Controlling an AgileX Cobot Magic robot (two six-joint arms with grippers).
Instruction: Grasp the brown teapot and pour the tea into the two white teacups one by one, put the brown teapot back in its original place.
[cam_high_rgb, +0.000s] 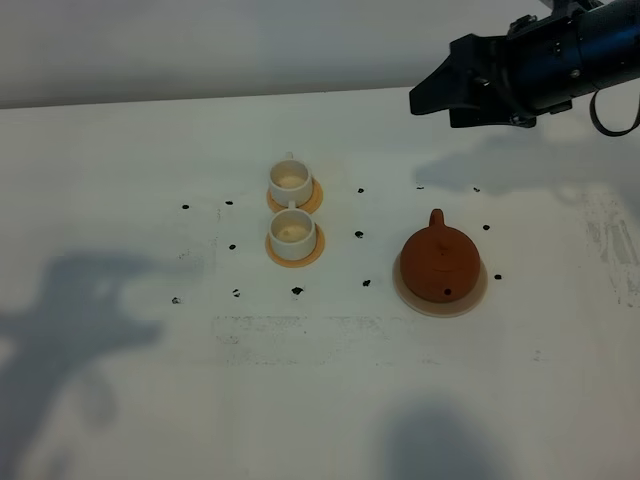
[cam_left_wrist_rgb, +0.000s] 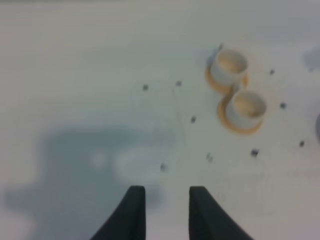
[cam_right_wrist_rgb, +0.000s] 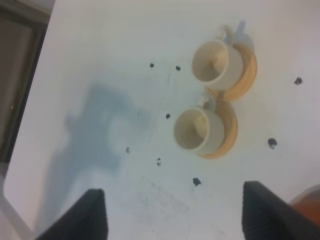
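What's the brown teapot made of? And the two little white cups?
The brown teapot looks like unglazed clay: dull, even terracotta colour with no shine. The two white teacups look like glazed ceramic or porcelain, smooth and white with cream insides, though the pictures are too blurry to be sure.

No legible text, label, brand, number or sign in any view. Only marks: small black dots (cam_high_rgb: 297, 291) scattered on white table (cam_high_rgb: 100, 160). They are plain blobs, not characters. Wrist views too blurred to show any finer print.
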